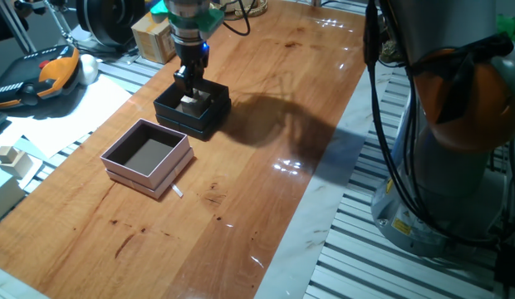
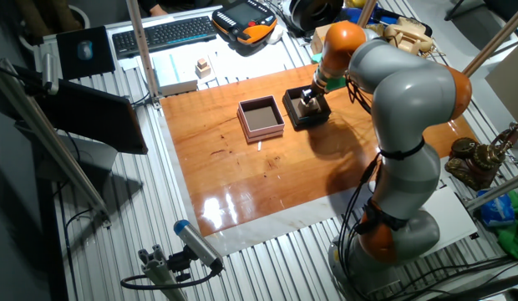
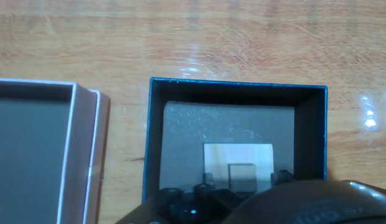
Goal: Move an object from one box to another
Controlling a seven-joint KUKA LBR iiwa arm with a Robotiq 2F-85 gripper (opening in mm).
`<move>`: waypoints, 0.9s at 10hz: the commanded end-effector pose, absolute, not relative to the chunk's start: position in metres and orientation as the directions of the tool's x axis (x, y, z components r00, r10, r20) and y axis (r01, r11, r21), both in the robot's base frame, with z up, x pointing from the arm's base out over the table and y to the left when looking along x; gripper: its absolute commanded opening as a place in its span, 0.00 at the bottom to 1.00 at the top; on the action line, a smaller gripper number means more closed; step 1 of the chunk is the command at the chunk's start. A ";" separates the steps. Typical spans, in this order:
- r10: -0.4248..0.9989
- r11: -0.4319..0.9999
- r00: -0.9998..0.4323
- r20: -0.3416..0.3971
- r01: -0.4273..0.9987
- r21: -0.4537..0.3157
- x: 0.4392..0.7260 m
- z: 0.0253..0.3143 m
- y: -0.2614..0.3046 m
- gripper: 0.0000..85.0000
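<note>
Here the small pale wooden cube (image 3: pixel 241 176) sits inside the black box (image 3: pixel 310 130) at lower centre of the hand view, on a larger pale block, faces square to the walls, no long axis. The end effector (image 1: pixel 189 90) reaches into it; it is part open. The pink box (image 1: pixel 147 155) lies just left on the desk (image 1: pixel 266 166).

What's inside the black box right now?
The black box holds the small cube on a larger pale block over its grey floor. The hand reaches in; its body hides the box's near edge, and the jaws are part open.
</note>
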State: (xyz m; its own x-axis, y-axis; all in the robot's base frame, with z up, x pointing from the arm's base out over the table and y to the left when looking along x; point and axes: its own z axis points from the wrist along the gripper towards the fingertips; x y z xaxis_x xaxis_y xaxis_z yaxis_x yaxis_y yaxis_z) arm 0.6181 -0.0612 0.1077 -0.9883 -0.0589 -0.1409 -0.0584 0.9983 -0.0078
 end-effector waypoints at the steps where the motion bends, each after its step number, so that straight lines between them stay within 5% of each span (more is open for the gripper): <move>1: -0.060 0.998 -0.988 -0.139 -0.060 -0.007 0.617 0.105 -0.061 0.60; 3: -0.060 0.998 -0.988 -0.139 -0.060 -0.007 0.617 0.104 -0.061 0.60; 4: -0.060 0.998 -0.989 -0.138 -0.060 -0.006 0.617 0.103 -0.061 0.40; 9: -0.066 0.998 -0.988 -0.136 -0.066 -0.009 0.618 0.100 -0.062 0.40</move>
